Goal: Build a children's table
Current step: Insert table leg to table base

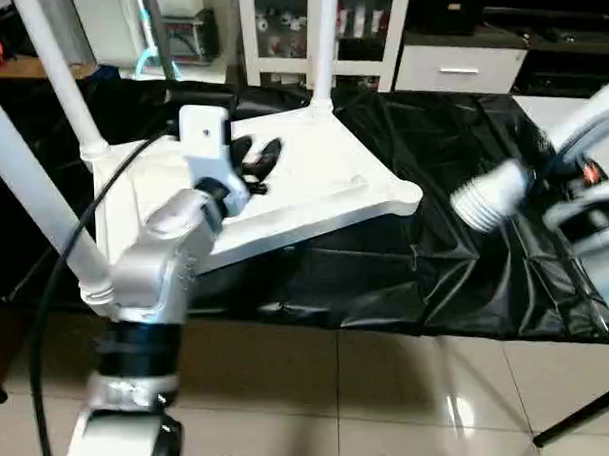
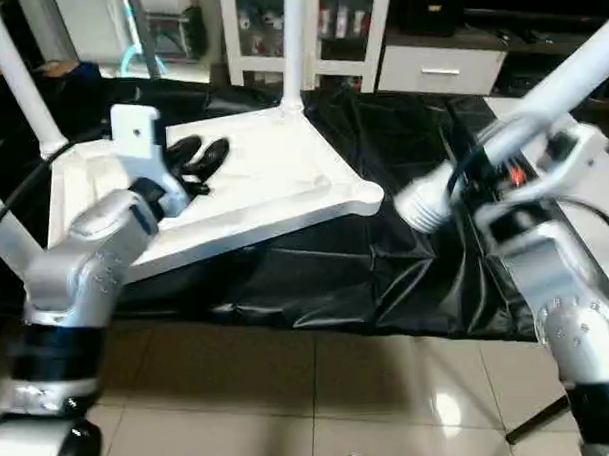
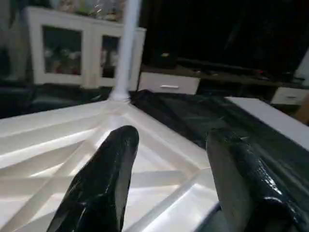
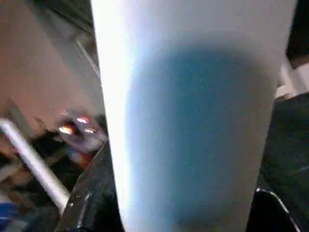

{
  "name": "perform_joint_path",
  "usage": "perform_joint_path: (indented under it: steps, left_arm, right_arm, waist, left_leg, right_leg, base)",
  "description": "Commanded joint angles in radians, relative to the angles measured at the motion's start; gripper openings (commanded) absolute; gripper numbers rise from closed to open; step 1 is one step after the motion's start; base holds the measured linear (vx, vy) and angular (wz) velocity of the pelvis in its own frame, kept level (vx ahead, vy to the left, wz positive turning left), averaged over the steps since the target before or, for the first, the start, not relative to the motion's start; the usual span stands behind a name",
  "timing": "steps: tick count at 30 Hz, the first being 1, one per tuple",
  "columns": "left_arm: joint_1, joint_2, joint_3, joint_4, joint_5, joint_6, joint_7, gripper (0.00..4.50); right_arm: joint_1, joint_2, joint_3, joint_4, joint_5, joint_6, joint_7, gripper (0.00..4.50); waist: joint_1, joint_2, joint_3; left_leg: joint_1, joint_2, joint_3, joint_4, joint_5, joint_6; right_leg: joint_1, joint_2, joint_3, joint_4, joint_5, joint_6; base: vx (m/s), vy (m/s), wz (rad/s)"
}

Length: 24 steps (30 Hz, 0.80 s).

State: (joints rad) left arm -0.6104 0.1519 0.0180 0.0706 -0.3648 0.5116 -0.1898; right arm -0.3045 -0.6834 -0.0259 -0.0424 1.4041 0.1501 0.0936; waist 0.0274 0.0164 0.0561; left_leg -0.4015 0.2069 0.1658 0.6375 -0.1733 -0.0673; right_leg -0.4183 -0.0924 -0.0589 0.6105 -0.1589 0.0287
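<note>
The children's table top (image 1: 323, 187) lies upside down on the black sheet, ribbed underside up. Three white legs stand in its corner sockets: one at the back (image 1: 323, 47), one at the far left (image 1: 59, 76) and one at the near left (image 1: 28, 188). Its right corner socket (image 1: 403, 197) holds no leg. My left gripper (image 1: 257, 158) hovers open over the ribs with nothing between its fingers (image 3: 106, 169). My right gripper (image 4: 178, 193) is shut on the fourth leg (image 2: 540, 105). The leg's threaded end (image 2: 424, 202) points at the right corner, a short gap away.
A black sheet (image 1: 456, 263) covers the low work surface, and its front edge drops to a tiled floor (image 1: 390, 385). A white glass-door cabinet (image 1: 278, 29) and a drawer unit (image 1: 459, 67) stand behind. A white flat board (image 1: 556, 109) lies at the far right.
</note>
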Motion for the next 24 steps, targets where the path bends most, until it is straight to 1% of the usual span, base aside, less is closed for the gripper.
perform_joint_path:
  steps: [1,2,3,4,5,6,7,8,9,10,11,12,13,14,15,16,17,19,20,21,22,23,24]
  left_arm:
    - [0.015,-0.011,-0.041,-0.016,0.045,0.013,0.031,2.61]
    - [0.025,-0.018,-0.060,-0.012,0.062,0.022,0.027,2.61]
    - [0.032,-0.022,-0.069,-0.014,0.072,0.027,0.025,2.61]
    - [0.036,-0.022,-0.071,-0.008,0.079,0.019,0.027,2.61]
    - [0.047,-0.023,-0.074,0.013,0.100,-0.008,0.034,2.61]
    - [0.067,-0.039,-0.049,0.045,0.118,-0.080,0.061,2.61]
    - [0.072,-0.044,-0.039,0.051,0.121,-0.099,0.071,2.61]
    - [0.096,-0.038,-0.050,0.023,0.157,-0.129,0.105,2.61]
    - [0.109,-0.038,-0.054,0.006,0.169,-0.139,0.119,2.61]
    - [0.110,-0.038,-0.054,0.006,0.169,-0.139,0.120,2.61]
    - [0.125,-0.040,-0.058,-0.012,0.180,-0.154,0.133,2.61]
    - [0.135,-0.039,-0.060,-0.022,0.185,-0.162,0.139,2.61]
    - [0.185,-0.028,-0.095,-0.061,0.219,-0.200,0.136,2.61]
    - [0.205,-0.025,-0.108,-0.077,0.237,-0.213,0.135,2.61]
    - [0.214,-0.030,-0.111,-0.081,0.240,-0.218,0.135,2.61]
    - [0.227,-0.039,-0.114,-0.087,0.245,-0.223,0.135,2.61]
    - [0.235,-0.048,-0.115,-0.091,0.247,-0.225,0.138,2.61]
    - [0.230,-0.069,-0.129,-0.092,0.249,-0.226,0.137,2.61]
    - [0.230,-0.069,-0.129,-0.092,0.249,-0.226,0.137,2.61]
    - [0.227,-0.068,-0.137,-0.092,0.256,-0.226,0.139,2.61]
    - [0.228,-0.061,-0.146,-0.100,0.271,-0.208,0.143,2.61]
    - [0.231,-0.057,-0.146,-0.102,0.275,-0.205,0.144,2.61]
    - [0.236,-0.053,-0.144,-0.107,0.279,-0.198,0.146,2.61]
  right_arm:
    - [-0.031,0.020,-0.055,-0.038,0.038,0.130,-0.033,1.84]
    - [-0.043,0.028,-0.077,-0.042,0.023,0.186,-0.040,1.84]
    - [-0.048,0.025,-0.087,-0.048,0.027,0.217,-0.056,1.84]
    - [-0.049,0.020,-0.083,-0.045,0.003,0.218,-0.063,1.84]
    - [-0.053,0.002,-0.069,-0.035,-0.079,0.219,-0.082,1.84]
    - [-0.050,-0.043,-0.021,-0.014,-0.243,0.190,-0.115,1.84]
    - [-0.048,-0.059,-0.005,-0.010,-0.278,0.180,-0.126,1.84]
    - [-0.010,-0.117,0.035,-0.052,-0.307,0.192,-0.109,1.84]
    - [0.010,-0.132,0.043,-0.078,-0.310,0.191,-0.106,1.84]
    - [0.010,-0.133,0.043,-0.078,-0.310,0.191,-0.106,1.84]
    - [0.029,-0.146,0.051,-0.105,-0.330,0.184,-0.108,1.84]
    - [0.039,-0.152,0.056,-0.122,-0.346,0.180,-0.108,1.84]
    - [0.077,-0.167,0.077,-0.163,-0.420,0.168,-0.111,1.84]
    - [0.092,-0.156,0.065,-0.184,-0.456,0.187,-0.111,1.84]
    - [0.100,-0.148,0.063,-0.192,-0.479,0.191,-0.109,1.84]
    - [0.113,-0.134,0.058,-0.202,-0.509,0.194,-0.109,1.84]
    - [0.125,-0.120,0.052,-0.208,-0.528,0.195,-0.113,1.84]
    - [0.148,-0.092,0.061,-0.205,-0.549,0.177,-0.126,1.84]
    - [0.148,-0.092,0.061,-0.205,-0.549,0.177,-0.126,1.84]
    - [0.147,-0.083,0.072,-0.202,-0.557,0.172,-0.127,1.84]
    - [0.140,-0.061,0.097,-0.199,-0.577,0.160,-0.106,1.84]
    - [0.137,-0.054,0.107,-0.198,-0.586,0.153,-0.095,1.84]
    - [0.136,-0.045,0.111,-0.201,-0.606,0.148,-0.082,1.84]
  waist:
    - [-0.009,0.002,-0.073]
    - [-0.012,-0.001,-0.072]
    - [-0.014,-0.003,-0.073]
    - [-0.014,-0.004,-0.077]
    - [-0.014,-0.003,-0.077]
    - [-0.014,-0.005,-0.077]
    - [-0.016,-0.007,-0.076]
    - [-0.023,-0.025,-0.080]
    - [-0.023,-0.025,-0.080]
    - [-0.015,-0.016,-0.079]
    - [-0.021,-0.013,-0.078]
    - [-0.022,-0.025,-0.081]
    - [-0.020,-0.033,-0.081]
    - [-0.020,-0.029,-0.081]
    - [-0.022,-0.026,-0.080]
    - [-0.020,-0.024,-0.081]
    - [-0.021,-0.026,-0.081]
    - [-0.017,-0.025,-0.081]
    - [-0.015,-0.021,-0.079]
    - [-0.015,-0.022,-0.078]
    - [-0.022,-0.012,-0.071]
    - [-0.024,-0.012,-0.070]
    - [-0.030,-0.006,-0.063]
  left_leg:
    - [0.022,-0.009,-0.004,-0.081,-0.419,0.003]
    - [0.021,-0.007,-0.003,-0.083,-0.419,0.003]
    - [0.020,-0.007,-0.004,-0.084,-0.416,0.001]
    - [0.020,-0.008,-0.002,-0.083,-0.405,-0.004]
    - [0.019,-0.006,-0.003,-0.084,-0.399,-0.006]
    - [0.013,-0.004,-0.005,-0.085,-0.382,-0.016]
    - [0.011,-0.006,-0.001,-0.084,-0.377,-0.021]
    - [0.014,-0.007,0.003,-0.081,-0.382,-0.011]
    - [0.014,-0.007,0.003,-0.081,-0.382,-0.011]
    - [0.018,-0.002,0.003,-0.082,-0.367,0.001]
    - [0.016,-0.004,0.004,-0.082,-0.362,0.012]
    - [0.004,-0.002,0.002,-0.083,-0.339,0.015]
    - [0.002,0.002,0.002,-0.084,-0.315,0.021]
    - [0.004,0.004,0.002,-0.083,-0.304,0.022]
    - [0.003,0.005,0.003,-0.085,-0.299,0.026]
    - [0.006,0.004,0.006,-0.083,-0.292,0.027]
    - [0.005,0.004,0.008,-0.082,-0.288,0.028]
    - [0.007,0.003,0.008,-0.083,-0.286,0.029]
    - [0.015,0.004,0.007,-0.086,-0.328,0.024]
    - [0.023,0.004,0.007,-0.087,-0.361,0.020]
    - [0.042,0.002,0.002,-0.094,-0.479,0.007]
    - [0.051,0.001,0.001,-0.094,-0.513,0.006]
    - [0.070,0.000,-0.002,-0.093,-0.575,0.006]
  right_leg:
    - [0.031,-0.007,-0.006,-0.110,-0.511,-0.026]
    - [0.030,-0.006,-0.005,-0.113,-0.501,-0.026]
    - [0.031,-0.005,-0.005,-0.110,-0.488,-0.029]
    - [0.033,-0.010,-0.002,-0.108,-0.467,-0.037]
    - [0.031,-0.011,-0.002,-0.109,-0.462,-0.042]
    - [0.036,-0.014,-0.002,-0.109,-0.448,-0.051]
    - [0.038,-0.012,0.000,-0.110,-0.445,-0.051]
    - [0.038,-0.011,0.002,-0.109,-0.444,-0.047]
    - [0.038,-0.011,0.002,-0.109,-0.444,-0.047]
    - [0.038,-0.017,0.005,-0.108,-0.438,-0.042]
    - [0.033,-0.014,0.005,-0.109,-0.433,-0.044]
    - [0.044,-0.017,0.005,-0.102,-0.424,-0.040]
    - [0.042,-0.020,0.008,-0.102,-0.408,-0.038]
    - [0.041,-0.020,0.010,-0.099,-0.395,-0.043]
    - [0.039,-0.019,0.012,-0.100,-0.383,-0.047]
    - [0.037,-0.018,0.014,-0.097,-0.359,-0.060]
    - [0.036,-0.017,0.015,-0.098,-0.348,-0.063]
    - [0.037,-0.018,0.016,-0.096,-0.335,-0.073]
    - [0.036,-0.017,0.015,-0.099,-0.372,-0.071]
    - [0.035,-0.016,0.012,-0.101,-0.405,-0.066]
    - [0.037,-0.007,0.001,-0.112,-0.525,-0.038]
    - [0.038,-0.005,-0.005,-0.116,-0.565,-0.031]
    - [0.036,-0.001,-0.016,-0.127,-0.630,-0.026]
  base:
    - [0.000,0.000,0.00]
    - [0.000,0.000,0.00]
    - [0.000,0.000,0.00]
    - [0.000,0.000,0.00]
    - [0.000,0.000,0.00]
    - [0.000,0.000,0.00]
    - [0.000,0.000,0.00]
    - [0.000,0.000,0.00]
    - [0.000,0.000,0.00]
    - [0.000,0.000,0.00]
    - [0.000,0.000,0.00]
    - [0.000,0.000,0.00]
    - [0.000,0.000,0.00]
    - [0.000,0.000,0.00]
    - [0.000,0.000,0.00]
    - [0.000,0.000,0.00]
    - [0.000,0.000,0.00]
    - [0.000,0.000,0.00]
    - [0.000,0.000,0.00]
    - [0.000,0.000,0.00]
    - [0.000,0.000,0.00]
    - [0.000,0.000,0.00]
    - [0.000,0.000,0.00]
